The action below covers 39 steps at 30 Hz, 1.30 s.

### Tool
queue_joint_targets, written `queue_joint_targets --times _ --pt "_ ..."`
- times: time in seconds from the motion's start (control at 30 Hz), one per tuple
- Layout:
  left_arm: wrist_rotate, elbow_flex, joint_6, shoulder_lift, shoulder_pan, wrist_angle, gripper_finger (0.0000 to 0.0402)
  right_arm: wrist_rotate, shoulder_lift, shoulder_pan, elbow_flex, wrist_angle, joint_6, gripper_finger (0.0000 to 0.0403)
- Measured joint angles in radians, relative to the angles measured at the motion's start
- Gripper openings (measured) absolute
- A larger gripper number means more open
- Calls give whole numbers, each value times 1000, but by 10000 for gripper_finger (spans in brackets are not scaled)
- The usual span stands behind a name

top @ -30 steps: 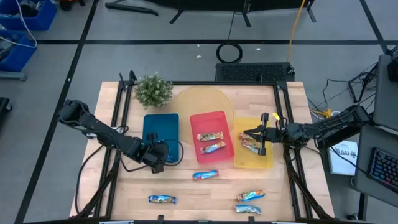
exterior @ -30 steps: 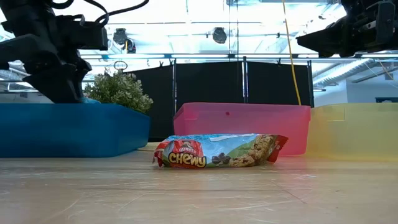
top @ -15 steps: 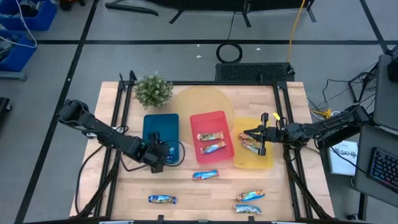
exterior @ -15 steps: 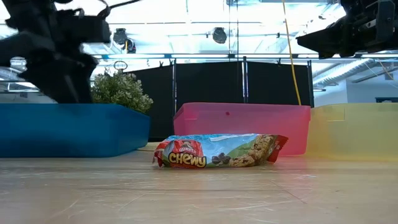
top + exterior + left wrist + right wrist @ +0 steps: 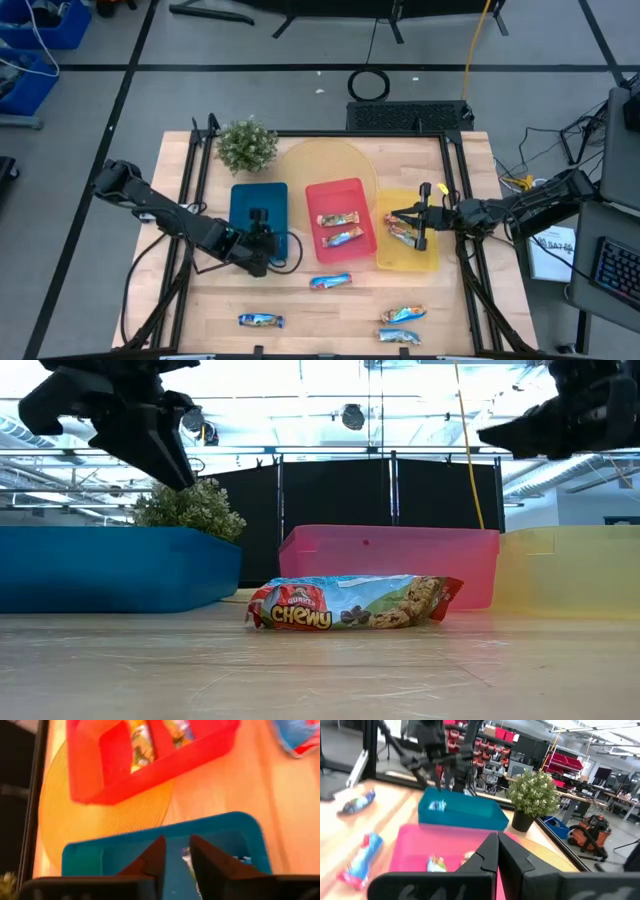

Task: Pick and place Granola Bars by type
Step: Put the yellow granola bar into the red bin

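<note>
High view: left gripper (image 5: 262,236) narrowly parted over blue tray (image 5: 243,205); centre bar (image 5: 330,281) lies crosswise

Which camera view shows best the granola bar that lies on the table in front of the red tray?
The low view: the granola bar lies close, its wrapper print readable. The high view shows it small below the red tray; the left wrist view catches one end; the right wrist view blurs it.
</note>
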State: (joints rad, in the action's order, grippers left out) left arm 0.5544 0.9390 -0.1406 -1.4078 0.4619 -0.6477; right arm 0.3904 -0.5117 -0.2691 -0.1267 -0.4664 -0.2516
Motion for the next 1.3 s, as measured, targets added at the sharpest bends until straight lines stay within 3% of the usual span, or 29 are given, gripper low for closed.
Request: queue_joint_targets --times 0.2,0.37,0.57,0.77,0.97,1.2,1.3 --pt "-95 1 169 50 -43 50 8 0 0 0 53 -79 -25 0" --pt "-124 -16 216 120 -95 109 8 0 0 0 64 -131 -22 0" --pt "-287 -187 306 259 -130 380 8 0 -4 0 66 -128 -4 0" --pt "-291 -386 293 390 -166 656 5 0 -6 0 68 -138 -4 0" --pt "-270 -517 301 427 -183 892 4 3 -6 0 69 -190 52 0" --pt "-265 -584 301 427 -234 944 4 33 -7 0 66 -196 25 0" --pt "-265 -611 316 427 -261 1003 13 58 -16 -1 29 -121 19 0"
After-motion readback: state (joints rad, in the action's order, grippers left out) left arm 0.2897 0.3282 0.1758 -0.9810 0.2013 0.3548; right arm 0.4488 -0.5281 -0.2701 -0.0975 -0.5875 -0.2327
